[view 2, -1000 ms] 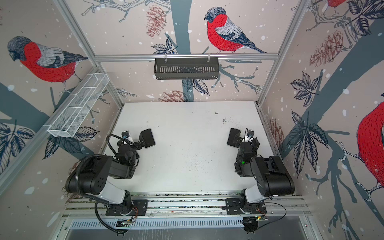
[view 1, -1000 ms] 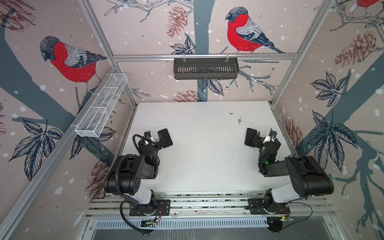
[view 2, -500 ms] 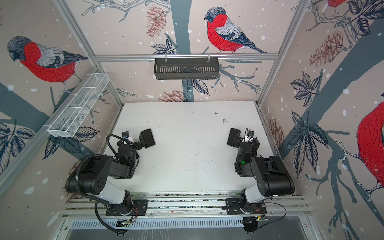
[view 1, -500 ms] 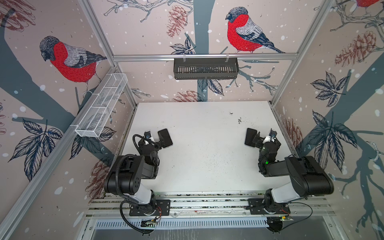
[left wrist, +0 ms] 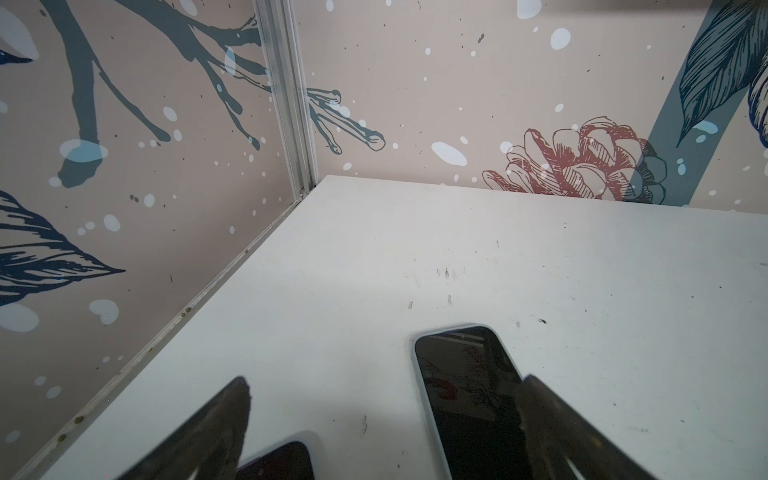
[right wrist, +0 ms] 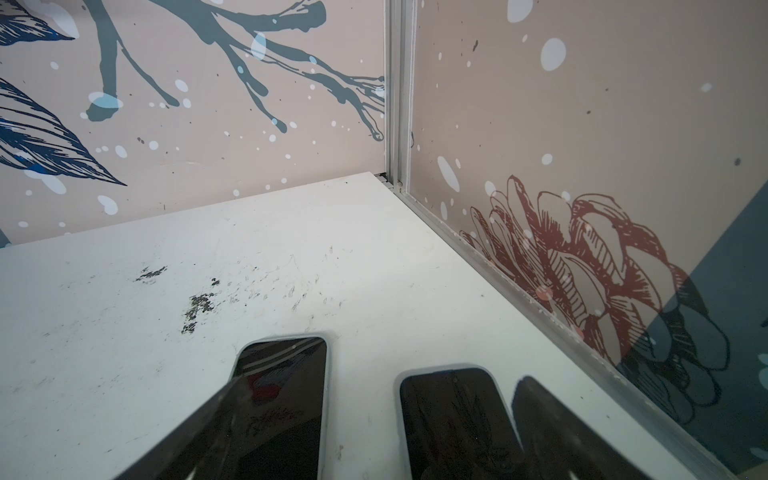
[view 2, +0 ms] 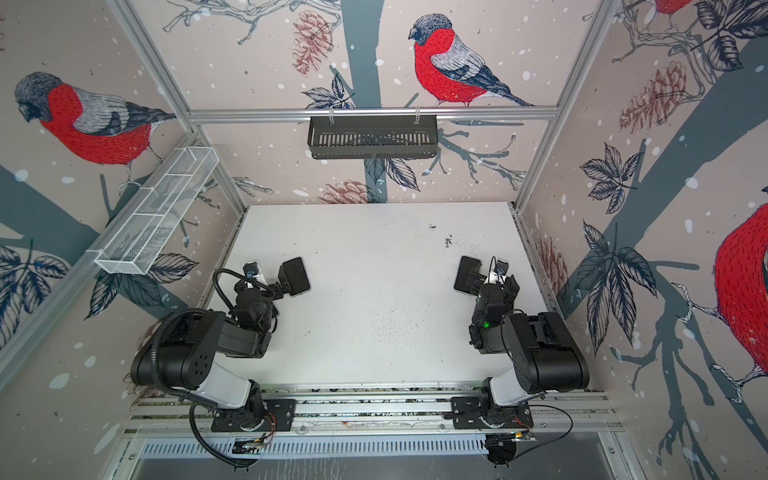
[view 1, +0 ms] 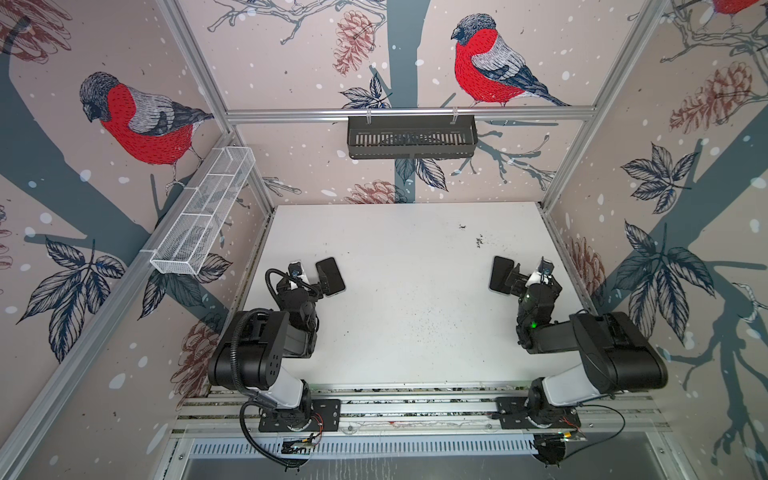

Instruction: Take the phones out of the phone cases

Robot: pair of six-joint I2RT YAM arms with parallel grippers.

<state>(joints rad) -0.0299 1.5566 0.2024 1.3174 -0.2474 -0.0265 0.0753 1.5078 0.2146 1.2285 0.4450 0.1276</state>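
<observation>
In the left wrist view, a dark-screened phone in a pale phone case (left wrist: 465, 399) lies flat on the white table, partly under one finger (left wrist: 552, 424) of my open left gripper (left wrist: 386, 382). The corner of a second cased phone (left wrist: 278, 461) shows by the other finger. In the right wrist view, two more cased phones (right wrist: 286, 399) (right wrist: 451, 424) lie side by side under my open right gripper (right wrist: 380, 384). Both top views show one dark phone by each gripper (view 1: 330, 276) (view 1: 503, 274). Neither gripper holds anything.
A black slotted basket (view 1: 411, 137) hangs on the back wall and a white mesh tray (view 1: 203, 216) on the left wall. Aluminium frame posts and patterned walls close in the white table (view 1: 407, 257). Dark scuff marks (view 1: 478, 240) dot its far right part.
</observation>
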